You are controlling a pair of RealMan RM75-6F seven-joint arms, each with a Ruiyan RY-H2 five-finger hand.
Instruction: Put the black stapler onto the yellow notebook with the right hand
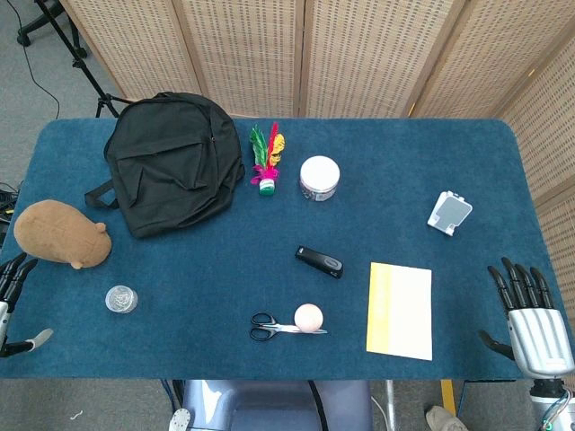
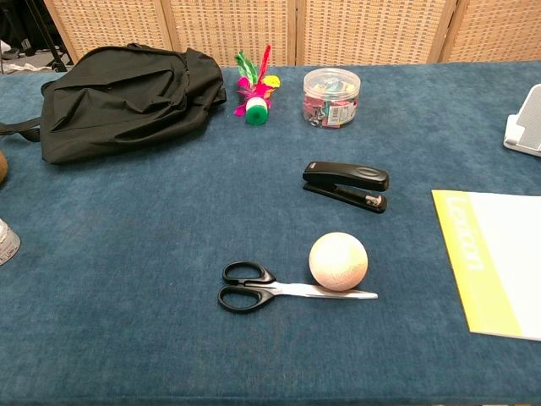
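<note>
Lying on the worktop (image 1: pixel 377 224), the stapler (image 1: pixel 319 261) sits just left of the notebook (image 1: pixel 400 311). Right of the notebook, the right hand (image 1: pixel 530 319) hovers empty, fingers spread. The left hand (image 1: pixel 13 296) holds nothing.

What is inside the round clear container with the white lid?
The chest view shows small colourful items through the container's clear wall, perhaps binder clips. The head view shows only its white lid; what lies deeper is covered.

The whole counter (image 1: pixel 180 350) is viewed steeply from above by the head camera. The chest camera is set low and near, facing the far screen; the stapler (image 1: pixel 319 261) (image 2: pixel 347 185) and scissors (image 1: pixel 278 328) (image 2: pixel 279 288) are shared.
</note>
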